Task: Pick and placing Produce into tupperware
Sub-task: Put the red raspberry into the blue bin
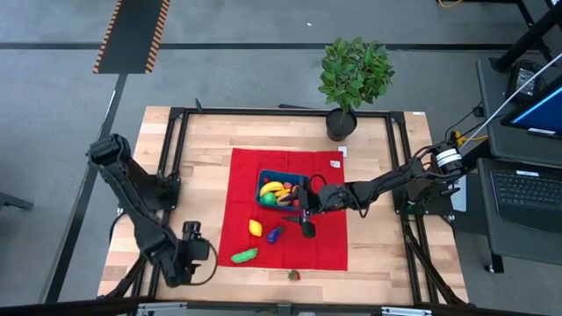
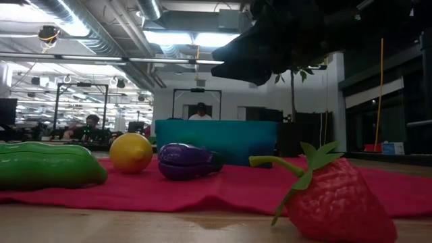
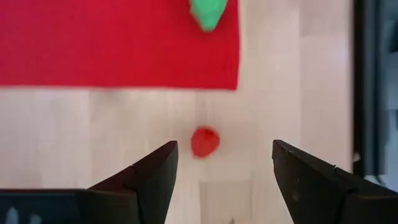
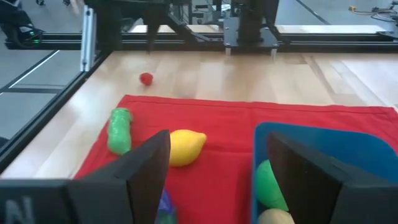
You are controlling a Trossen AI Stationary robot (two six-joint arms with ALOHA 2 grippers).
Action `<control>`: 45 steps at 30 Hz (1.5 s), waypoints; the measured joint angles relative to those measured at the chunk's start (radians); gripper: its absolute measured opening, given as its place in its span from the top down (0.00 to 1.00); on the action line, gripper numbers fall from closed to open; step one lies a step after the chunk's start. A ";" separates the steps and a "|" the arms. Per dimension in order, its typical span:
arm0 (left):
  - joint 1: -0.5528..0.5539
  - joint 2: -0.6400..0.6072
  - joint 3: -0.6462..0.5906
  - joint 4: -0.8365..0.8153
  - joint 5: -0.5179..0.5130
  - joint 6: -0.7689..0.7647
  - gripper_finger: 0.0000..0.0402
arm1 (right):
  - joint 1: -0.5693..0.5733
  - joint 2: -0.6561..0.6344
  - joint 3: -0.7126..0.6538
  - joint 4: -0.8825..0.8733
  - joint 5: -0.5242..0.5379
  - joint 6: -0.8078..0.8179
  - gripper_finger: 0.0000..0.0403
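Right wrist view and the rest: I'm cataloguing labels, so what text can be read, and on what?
"N": pale letter, cut by the picture's edge, on the body of the right tool.
White tag at a corner of the red cloth: too small to read.
Blue screen beside the table: too small.
Nothing else readable.

You've got a light wooden table [image 1: 202, 158] with a black frame round its edge. A red cloth [image 1: 329, 250] lies flat on its middle. A potted plant [image 1: 351, 75] stands on the bare wood at the far edge, just beyond the cloth. A toy strawberry [image 1: 294, 275] sits on bare wood just off the cloth's near edge.
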 joint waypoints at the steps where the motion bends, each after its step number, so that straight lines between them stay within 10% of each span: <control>1: -0.012 0.016 0.014 -0.029 -0.013 -0.029 0.38 | 0.004 0.000 0.000 0.000 0.000 0.000 0.34; 45: -0.078 0.103 -0.088 0.116 -0.121 -0.221 0.38 | 0.028 0.000 0.000 0.017 0.000 0.080 0.34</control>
